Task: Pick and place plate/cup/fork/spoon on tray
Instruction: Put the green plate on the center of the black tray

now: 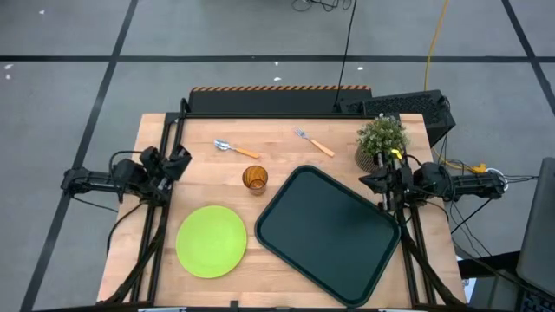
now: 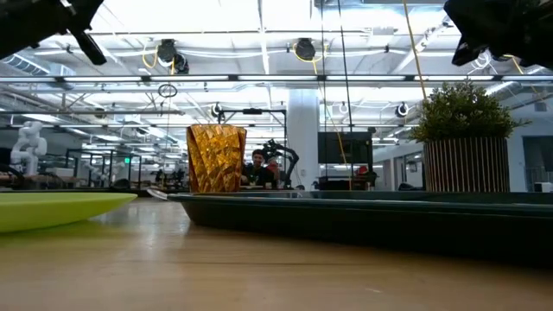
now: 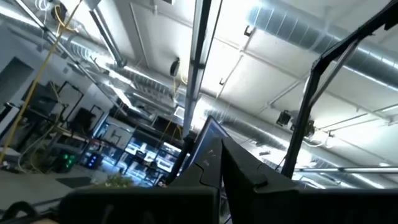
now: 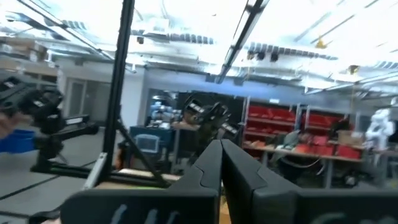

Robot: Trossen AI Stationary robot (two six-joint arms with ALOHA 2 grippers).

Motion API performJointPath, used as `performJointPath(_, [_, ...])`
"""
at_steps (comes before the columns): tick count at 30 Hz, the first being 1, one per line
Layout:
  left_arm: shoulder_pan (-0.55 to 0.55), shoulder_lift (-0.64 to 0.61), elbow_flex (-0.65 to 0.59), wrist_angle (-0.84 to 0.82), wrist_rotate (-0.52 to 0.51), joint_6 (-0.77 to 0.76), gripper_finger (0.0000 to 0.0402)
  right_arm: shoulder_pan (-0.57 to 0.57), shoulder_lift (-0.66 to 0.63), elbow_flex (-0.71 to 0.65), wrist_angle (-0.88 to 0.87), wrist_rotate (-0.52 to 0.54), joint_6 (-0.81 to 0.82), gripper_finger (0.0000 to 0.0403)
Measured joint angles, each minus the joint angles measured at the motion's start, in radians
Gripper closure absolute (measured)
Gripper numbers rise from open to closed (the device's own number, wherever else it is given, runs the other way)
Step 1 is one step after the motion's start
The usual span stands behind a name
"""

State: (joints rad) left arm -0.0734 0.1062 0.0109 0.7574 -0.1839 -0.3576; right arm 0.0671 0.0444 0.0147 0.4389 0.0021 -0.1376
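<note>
2 arms waiting at the table's sides, nothing yet on the tray.

The left gripper (image 1: 180, 160) and right gripper (image 1: 368, 180) are both sitting pressed together, holding nothing. The tray (image 1: 329, 232) is lying tilted beside the plate (image 1: 212, 241); the cup (image 1: 254, 179) is standing just off the tray's corner, with the spoon (image 1: 236, 149) and fork (image 1: 313, 143) lying behind it.

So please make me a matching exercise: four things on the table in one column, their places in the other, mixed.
Things:
1. plate
2. cup
3. fork
4. spoon

Places:
A. beside the plant
B. far side, left of the fork
C. near edge, left of the tray
D. just off the tray's far-left corner

Pairs: 1-C, 2-D, 3-A, 4-B
</note>
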Motion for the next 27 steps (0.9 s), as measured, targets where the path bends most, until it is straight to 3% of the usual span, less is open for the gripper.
performJointPath(13, [0.000,0.000,0.000,-0.004,0.000,0.105,0.0392,0.000,0.000,0.000,-0.010,-0.002,-0.003,0.0403])
performJointPath(20, [0.000,0.001,0.034,-0.016,-0.008,0.130,0.0391,0.000,0.002,0.000,0.051,-0.004,0.126,0.0398])
performJointPath(24, [0.000,0.036,0.191,-0.273,-0.037,0.190,0.0378,0.000,0.005,0.023,0.115,-0.006,0.126,0.0374])
performJointPath(27, [0.000,0.148,0.371,-0.541,-0.135,0.232,0.0361,0.000,0.026,0.050,0.128,-0.006,0.102,0.0346])
